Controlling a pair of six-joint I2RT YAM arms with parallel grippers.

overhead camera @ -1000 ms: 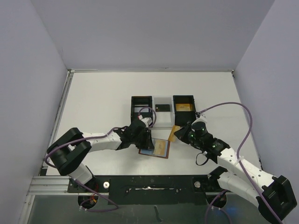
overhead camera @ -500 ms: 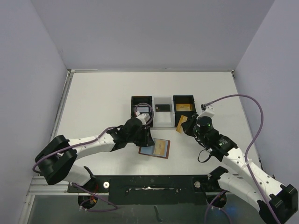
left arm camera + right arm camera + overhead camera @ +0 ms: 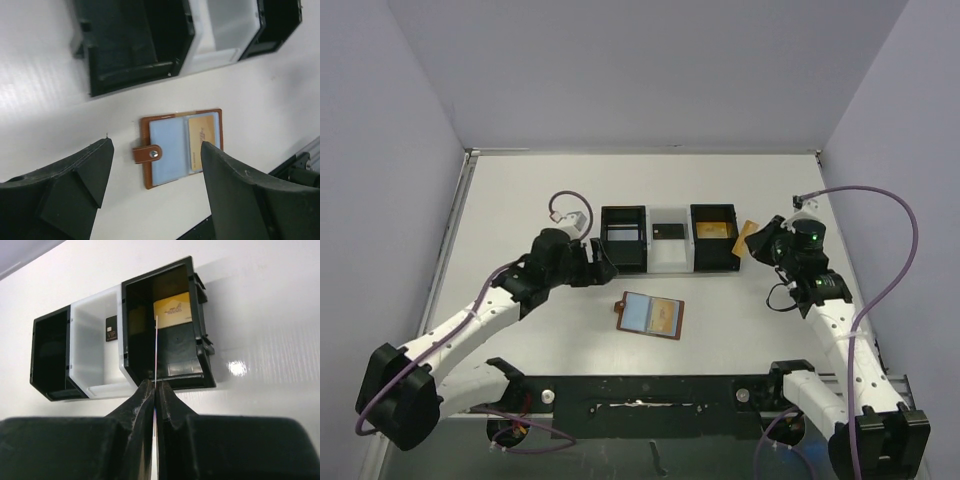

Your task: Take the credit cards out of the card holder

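The card holder lies open on the table, brown rim up, blue-grey pockets showing. One gold credit card sits in its right pocket; the snap tab points left. My left gripper is open and empty, up and to the left of the card holder, near the tray's left end. My right gripper is shut on a credit card, held on edge just right of the tray. That held credit card shows as a thin line above my right gripper. Another credit card lies in the tray's right black compartment.
The three-compartment tray stands behind the card holder: black, white, black. A small black card marked VIP lies in the white middle compartment. The left black compartment holds a pale blue-grey card. The black rail with the arm bases runs along the near edge.
My left gripper let go of the card holder, opened wide and drew back to the left. My right gripper carried its card up and right, past the tray's right end.
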